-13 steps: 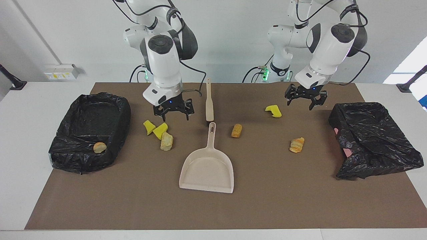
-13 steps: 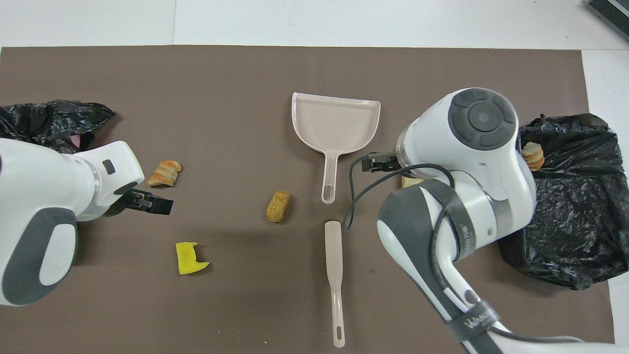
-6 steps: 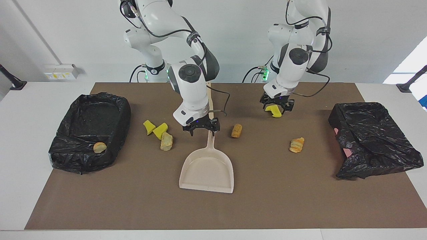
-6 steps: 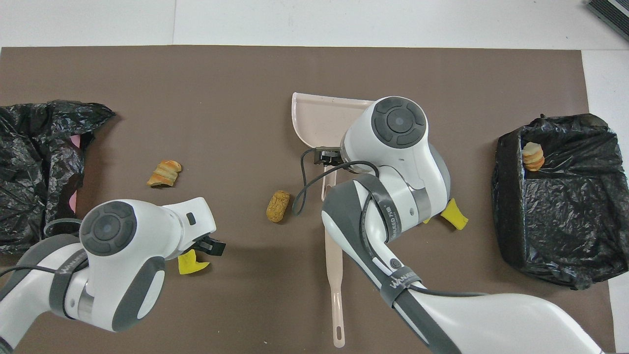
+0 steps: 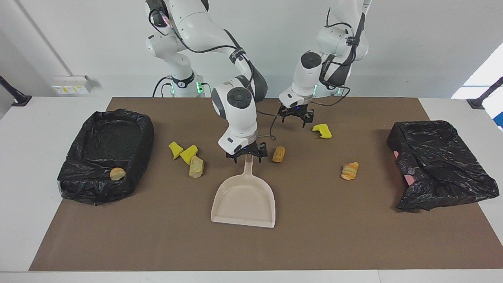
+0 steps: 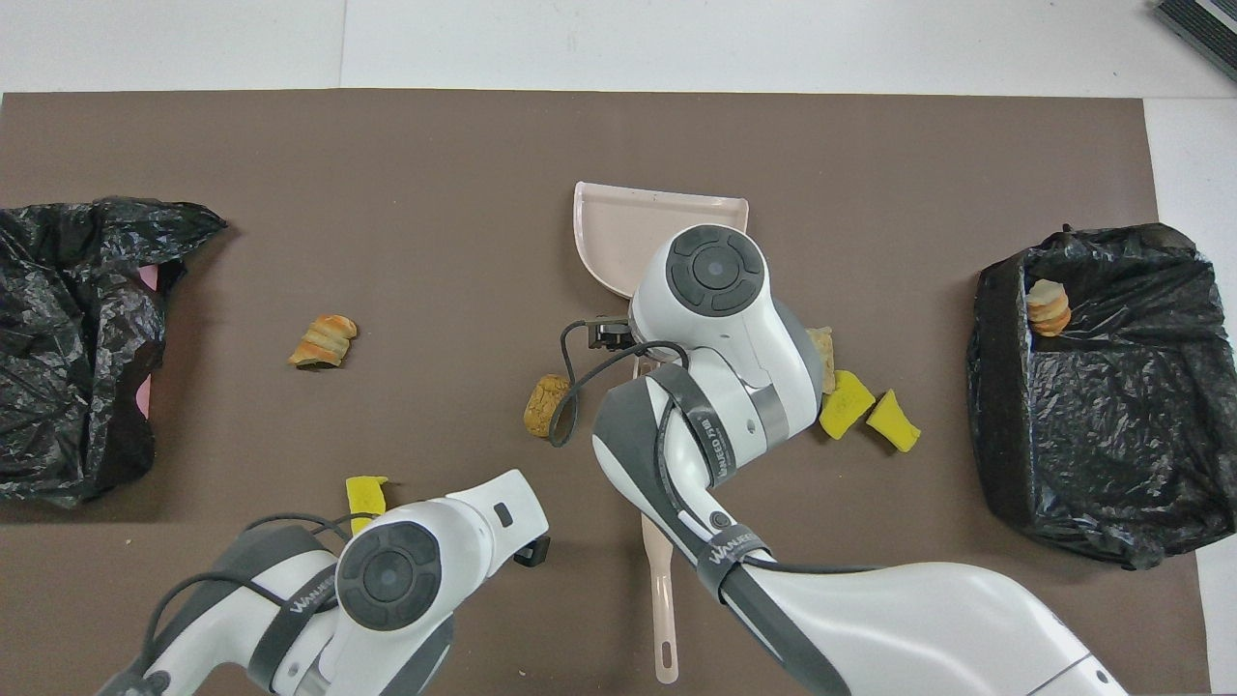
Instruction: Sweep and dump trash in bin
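A beige dustpan (image 5: 243,202) lies mid-mat, its handle pointing toward the robots; it also shows in the overhead view (image 6: 618,222). My right gripper (image 5: 246,154) is open, low over the handle's end, fingers either side of it. A beige brush (image 6: 660,590) lies nearer to the robots, mostly hidden by the right arm. My left gripper (image 5: 296,117) is open and empty over the mat, between the brush and a yellow chunk (image 5: 322,131). Trash: three yellow chunks (image 5: 182,152), a tan piece (image 5: 196,167), a bread roll (image 5: 279,154), a croissant-like piece (image 5: 349,171).
A black-bag-lined bin (image 5: 129,133) at the right arm's end of the table holds one bread piece (image 5: 117,173). A crumpled black bag (image 5: 440,165) over something pink lies at the left arm's end. A brown mat (image 5: 334,236) covers the table.
My right gripper moved from over the yellow chunks to the dustpan handle and came down. My left gripper moved from beside the crumpled bag toward the table's middle, past the yellow chunk.
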